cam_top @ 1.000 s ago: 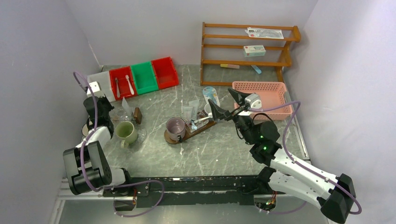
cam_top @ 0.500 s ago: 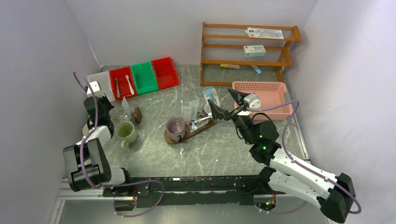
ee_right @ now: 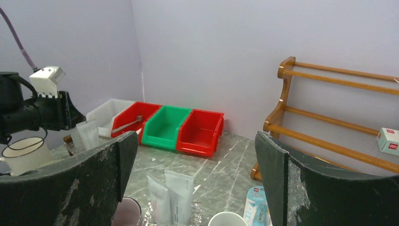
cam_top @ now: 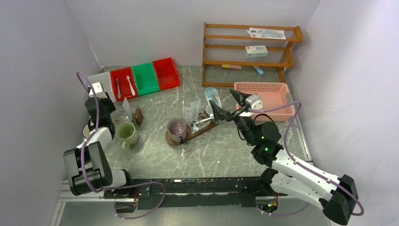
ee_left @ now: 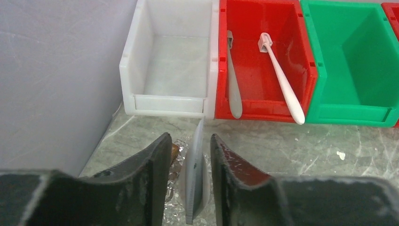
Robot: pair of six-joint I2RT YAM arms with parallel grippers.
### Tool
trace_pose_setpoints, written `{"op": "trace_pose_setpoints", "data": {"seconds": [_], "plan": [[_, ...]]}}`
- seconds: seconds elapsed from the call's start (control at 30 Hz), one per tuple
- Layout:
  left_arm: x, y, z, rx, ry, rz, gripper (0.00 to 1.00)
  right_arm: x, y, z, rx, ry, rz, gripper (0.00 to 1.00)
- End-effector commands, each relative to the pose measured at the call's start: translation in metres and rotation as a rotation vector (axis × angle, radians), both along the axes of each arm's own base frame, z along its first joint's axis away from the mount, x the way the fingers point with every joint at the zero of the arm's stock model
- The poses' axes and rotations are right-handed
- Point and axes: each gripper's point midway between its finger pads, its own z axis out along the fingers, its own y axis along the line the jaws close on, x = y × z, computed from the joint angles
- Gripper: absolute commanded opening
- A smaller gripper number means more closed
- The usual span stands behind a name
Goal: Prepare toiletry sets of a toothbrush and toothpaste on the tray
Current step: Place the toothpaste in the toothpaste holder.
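Observation:
The dark wooden tray (cam_top: 200, 131) lies mid-table with a purple-tinted cup (cam_top: 177, 128) on its left end and a white toothbrush (cam_top: 202, 121) lying on it. Two white tubes (ee_right: 171, 195) stand on foil behind it, next to a white cup (ee_right: 228, 220). My right gripper (cam_top: 225, 104) is open wide and empty, above the tray's right end. My left gripper (ee_left: 190, 155) is at the far left with its jaws on either side of an upright white tube (ee_left: 195, 179) on foil, with a small gap on each side. A green mug (cam_top: 126, 133) stands to its right.
A white bin (ee_left: 174, 61), a red bin (ee_left: 263, 99) with two toothbrushes (ee_left: 282, 80), a green bin (cam_top: 145, 77) and another red bin (cam_top: 166, 72) line the back left. A wooden rack (cam_top: 249, 62) and a pink basket (cam_top: 263, 96) are at the back right. A white enamel mug (ee_right: 26, 155) stands by the left arm.
My left wrist has shifted very slightly. The right arm and the things on the table have not moved.

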Motion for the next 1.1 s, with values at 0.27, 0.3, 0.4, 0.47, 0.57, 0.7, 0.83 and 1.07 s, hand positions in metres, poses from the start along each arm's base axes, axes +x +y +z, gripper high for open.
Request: {"op": "trace_pose_setpoints", "data": {"seconds": [0.27, 0.3, 0.4, 0.47, 0.57, 0.7, 0.83, 1.07], "plan": [[0.003, 0.001, 0.039, 0.027, -0.05, 0.01, 0.6, 0.001, -0.003, 0.002, -0.003, -0.014, -0.023, 1.0], [0.004, 0.002, 0.044, 0.024, -0.053, 0.013, 0.61, 0.001, -0.003, 0.002, -0.005, -0.013, -0.023, 1.0], [0.005, 0.001, 0.059, 0.02, -0.058, 0.011, 0.64, 0.001, -0.003, 0.002, -0.006, -0.013, -0.022, 1.0], [0.005, 0.002, 0.068, 0.009, -0.057, 0.018, 0.67, 0.001, -0.002, 0.001, -0.006, -0.01, -0.02, 1.0], [0.009, -0.004, 0.08, -0.033, -0.05, -0.004, 0.72, 0.001, -0.001, 0.0, -0.01, -0.007, -0.015, 1.0], [0.019, -0.017, 0.094, -0.128, -0.034, -0.055, 0.81, 0.003, 0.001, -0.003, -0.017, 0.002, -0.014, 1.0], [0.039, -0.028, 0.098, -0.255, 0.048, -0.104, 0.85, 0.005, 0.004, -0.005, -0.027, 0.012, -0.009, 1.0], [0.074, -0.056, 0.095, -0.316, 0.182, -0.227, 0.84, 0.007, 0.005, -0.009, -0.043, 0.021, -0.019, 1.0]]}}
